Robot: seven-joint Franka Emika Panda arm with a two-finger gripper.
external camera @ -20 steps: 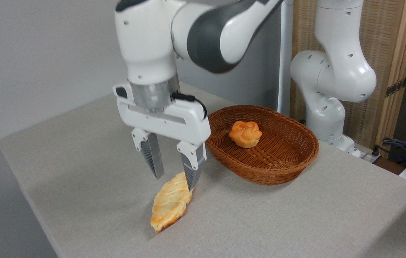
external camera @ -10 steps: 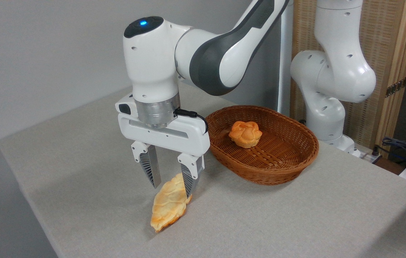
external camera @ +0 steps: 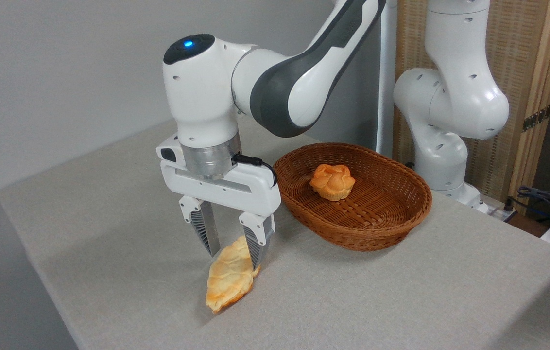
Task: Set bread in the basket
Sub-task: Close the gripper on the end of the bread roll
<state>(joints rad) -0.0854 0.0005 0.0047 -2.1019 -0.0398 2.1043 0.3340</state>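
So far: nothing delivered.
Gripper: fully open, straddling bread, no firm hold visible.
Basket: right, apart, awaiting bread.

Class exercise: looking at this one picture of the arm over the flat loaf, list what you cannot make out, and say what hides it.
- Camera view: the bread's upper end sits behind the gripper fingers, so contact with the pads is unclear.
- The basket's near inner floor is hidden by its own front wall.
- The small bun's underside is hidden by the bun.
- The arm's upper links run off the top edge.
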